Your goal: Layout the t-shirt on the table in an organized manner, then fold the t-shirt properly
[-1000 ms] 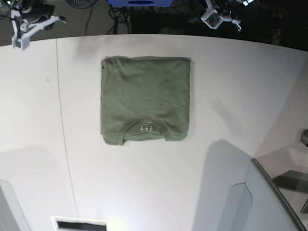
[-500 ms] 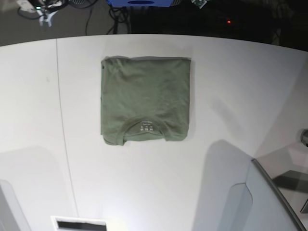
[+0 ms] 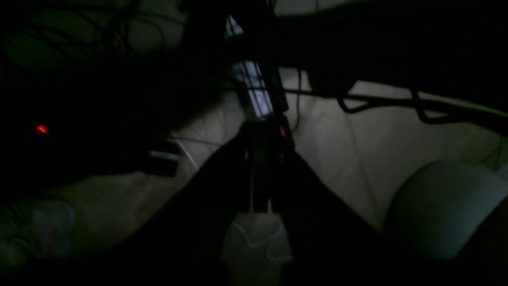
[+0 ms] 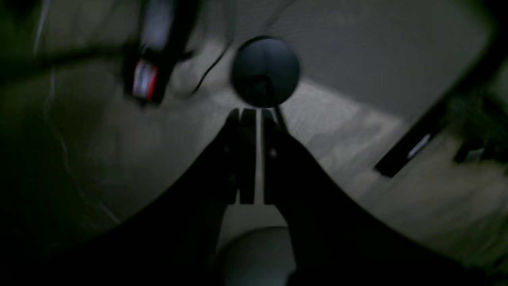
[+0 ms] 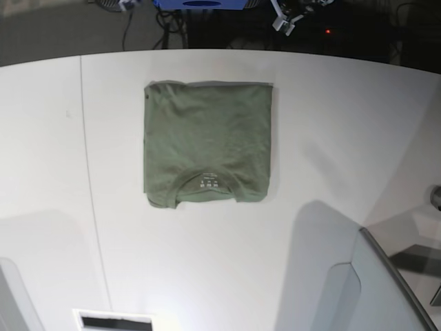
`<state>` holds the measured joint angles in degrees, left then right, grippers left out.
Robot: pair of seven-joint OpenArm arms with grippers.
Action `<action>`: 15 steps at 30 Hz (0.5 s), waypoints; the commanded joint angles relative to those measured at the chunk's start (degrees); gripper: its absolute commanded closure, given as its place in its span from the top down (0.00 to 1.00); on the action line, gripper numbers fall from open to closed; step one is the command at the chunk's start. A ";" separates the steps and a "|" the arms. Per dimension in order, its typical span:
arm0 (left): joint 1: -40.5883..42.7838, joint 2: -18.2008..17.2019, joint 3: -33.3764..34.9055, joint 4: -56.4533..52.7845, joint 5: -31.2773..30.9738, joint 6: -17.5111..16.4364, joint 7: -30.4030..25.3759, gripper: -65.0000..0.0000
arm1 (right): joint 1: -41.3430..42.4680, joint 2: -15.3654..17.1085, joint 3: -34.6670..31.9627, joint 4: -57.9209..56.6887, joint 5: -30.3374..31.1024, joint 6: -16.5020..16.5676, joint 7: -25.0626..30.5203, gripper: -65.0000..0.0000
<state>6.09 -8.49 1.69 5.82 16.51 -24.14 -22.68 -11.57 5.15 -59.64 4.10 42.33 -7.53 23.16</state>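
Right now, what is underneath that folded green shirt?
The t-shirt lies folded into a neat rectangle flat on the white table, whose surface shows all around it. Its own lower layers and the tabletop beneath are covered, so nothing else can be told.

Dark floor (image 5: 83, 31) beyond the far edge, cables (image 5: 127, 27) trailing across it. Blue box (image 5: 200, 3) at top centre. Small red light (image 5: 328, 31) glowing in shadow. Grey translucent panel (image 5: 386, 289) near right.

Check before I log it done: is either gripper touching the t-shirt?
Apart. The base view shows the t-shirt lying folded alone on the table, no gripper on it.
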 commanded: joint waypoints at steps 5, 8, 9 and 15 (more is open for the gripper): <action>0.37 -0.96 1.69 0.02 0.06 -0.34 -2.51 0.00 | -2.18 0.79 8.34 1.92 2.90 -0.16 0.01 0.04; 1.34 -1.40 8.90 -0.33 -0.03 -0.34 -2.51 0.00 | -2.10 0.61 11.15 2.10 2.90 -0.16 0.01 0.04; 1.52 -1.49 11.27 -0.42 -0.03 -0.34 -2.51 0.00 | -2.10 0.61 11.42 2.10 2.90 -0.16 0.01 0.04; 1.61 -2.01 15.67 -0.42 -0.64 -0.34 -2.60 0.00 | -2.01 0.35 11.50 2.19 2.90 -0.16 0.01 0.04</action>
